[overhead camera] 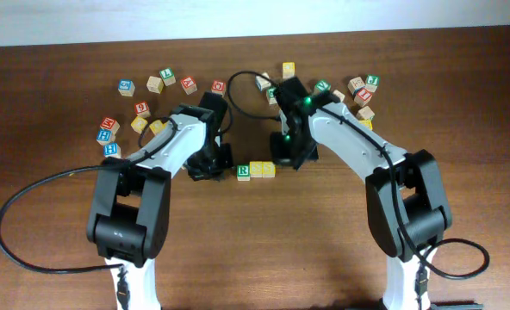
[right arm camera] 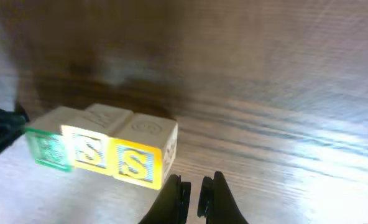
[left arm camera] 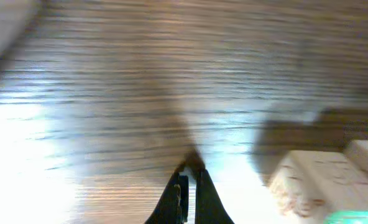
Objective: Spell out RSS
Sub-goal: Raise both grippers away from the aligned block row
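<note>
The R cube and two S cubes touch in a row at frame centre. The left gripper, pinched together and empty, is just left of the row. The right gripper, likewise, is just right.

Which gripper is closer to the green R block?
Left. The left fingers, shut, sit beside the green R block; the right fingers are at the row's other end, by the last S block.
</note>
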### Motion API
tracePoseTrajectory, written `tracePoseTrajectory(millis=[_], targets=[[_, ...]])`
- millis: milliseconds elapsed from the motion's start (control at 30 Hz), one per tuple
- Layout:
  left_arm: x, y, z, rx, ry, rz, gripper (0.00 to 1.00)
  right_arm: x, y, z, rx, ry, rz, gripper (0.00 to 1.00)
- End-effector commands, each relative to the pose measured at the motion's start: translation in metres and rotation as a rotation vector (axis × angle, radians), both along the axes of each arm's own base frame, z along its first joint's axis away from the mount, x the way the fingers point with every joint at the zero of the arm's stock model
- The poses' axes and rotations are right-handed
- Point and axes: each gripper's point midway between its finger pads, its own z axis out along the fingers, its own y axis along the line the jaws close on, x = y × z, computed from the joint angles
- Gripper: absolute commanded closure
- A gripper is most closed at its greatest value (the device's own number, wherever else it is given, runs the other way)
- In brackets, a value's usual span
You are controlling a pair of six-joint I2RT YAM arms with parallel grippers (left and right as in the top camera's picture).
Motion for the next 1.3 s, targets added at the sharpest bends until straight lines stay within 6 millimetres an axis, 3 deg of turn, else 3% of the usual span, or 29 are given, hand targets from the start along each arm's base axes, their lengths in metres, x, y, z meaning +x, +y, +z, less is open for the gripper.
tracePoseTrajectory(millis=[0,100,267,500,633,867,1133,1267], targets=[[0.019,0.031,0.004,0.059,-0.025,0.074,1.00,0.029,0.009,0.034,0.002,-0.115,0.032,0.96],[0.025,0.052,0.007,0.060,-0.021,0.131,1.00,0.043,0.018,0.047,0.034,-0.175,0.036,0.96],[0.023,0.068,0.007,0.065,-0.001,0.171,1.00,0.046,0.026,0.038,0.066,-0.166,0.043,0.96],[0.018,0.069,0.008,0.071,0.020,0.169,1.00,0.038,0.048,0.009,0.097,-0.109,0.085,0.96],[0.018,0.069,0.008,0.071,0.020,0.169,1.00,0.035,0.054,0.003,0.081,-0.111,0.101,0.96],[0.019,0.070,0.008,0.070,0.016,0.173,1.00,0.050,0.052,0.032,0.053,-0.166,0.091,0.96],[0.021,0.085,0.008,0.070,0.020,0.212,1.00,0.035,0.068,0.013,0.039,-0.124,0.131,0.96],[0.021,0.085,0.008,0.069,0.019,0.179,1.00,0.036,0.066,0.019,0.019,-0.133,0.131,0.96]])
